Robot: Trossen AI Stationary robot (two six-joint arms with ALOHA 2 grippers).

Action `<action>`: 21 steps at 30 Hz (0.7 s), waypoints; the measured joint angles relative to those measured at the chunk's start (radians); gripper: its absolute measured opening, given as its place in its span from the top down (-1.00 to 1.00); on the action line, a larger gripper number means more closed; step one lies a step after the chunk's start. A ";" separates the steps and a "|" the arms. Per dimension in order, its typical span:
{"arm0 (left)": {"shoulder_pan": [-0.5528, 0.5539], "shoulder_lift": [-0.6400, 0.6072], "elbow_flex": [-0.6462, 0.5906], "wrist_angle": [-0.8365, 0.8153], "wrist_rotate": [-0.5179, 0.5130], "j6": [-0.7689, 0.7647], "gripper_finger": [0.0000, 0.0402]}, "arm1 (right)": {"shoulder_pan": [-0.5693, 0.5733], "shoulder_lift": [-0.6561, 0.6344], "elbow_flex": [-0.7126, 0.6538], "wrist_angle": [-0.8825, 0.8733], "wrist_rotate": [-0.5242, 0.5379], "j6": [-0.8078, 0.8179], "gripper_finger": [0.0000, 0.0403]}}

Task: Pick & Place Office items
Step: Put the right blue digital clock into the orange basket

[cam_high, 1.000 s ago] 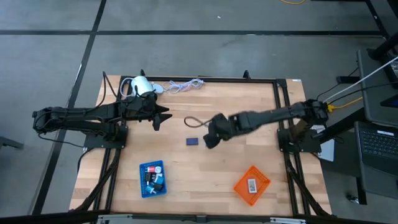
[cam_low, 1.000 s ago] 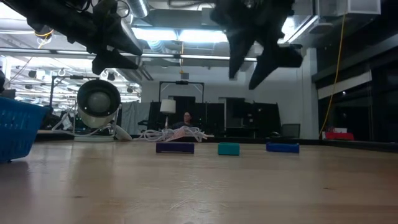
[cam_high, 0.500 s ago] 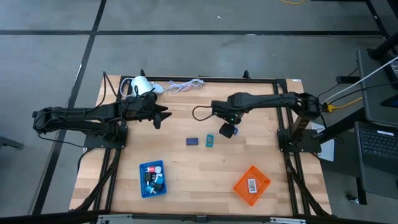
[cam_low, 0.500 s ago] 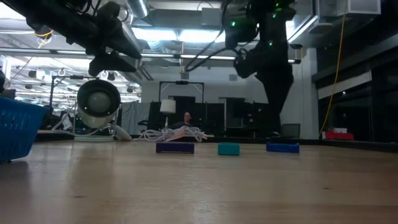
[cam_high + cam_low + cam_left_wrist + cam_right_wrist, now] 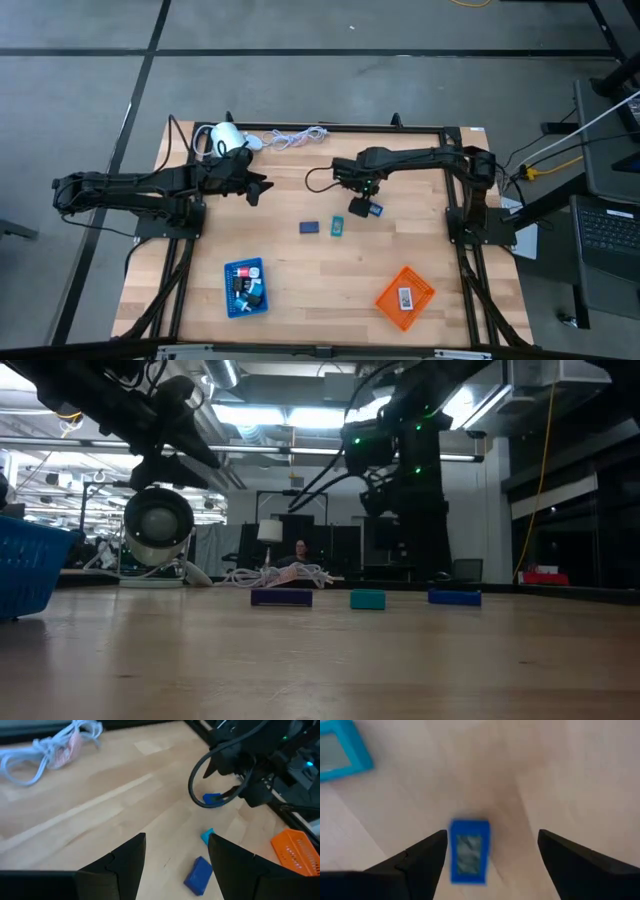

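Three small pieces lie flat on the wooden table: a blue one [image 5: 375, 210] [image 5: 469, 851], a teal one [image 5: 338, 226] [image 5: 340, 750] and a navy one [image 5: 310, 227] [image 5: 199, 875]. My right gripper [image 5: 360, 205] [image 5: 492, 834] points down over the blue piece, open, one finger on either side of it and clear of it. My left gripper [image 5: 258, 190] [image 5: 176, 837] hangs open above the table's left half, near the white lamp-like device [image 5: 230, 138]. Several more pieces sit in the blue tray [image 5: 245, 288]; a white one lies in the orange tray [image 5: 404, 297].
The device's white cord [image 5: 290, 138] lies bunched at the far edge. A dark cable loop [image 5: 318, 180] hangs by my right wrist. The blue tray stands near the near edge left of centre, the orange tray to its right. Bare wood lies between the trays.
My right gripper has swung from over the teal piece a little toward the table's right, tipped to point straight down and lowered over the blue piece. The teal piece, hidden under it a second ago, now shows. No piece has moved.
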 joint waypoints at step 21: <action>0.000 0.000 0.000 -0.047 -0.003 -0.108 -0.04 | 0.005 0.060 -0.026 0.042 -0.048 -0.091 -0.57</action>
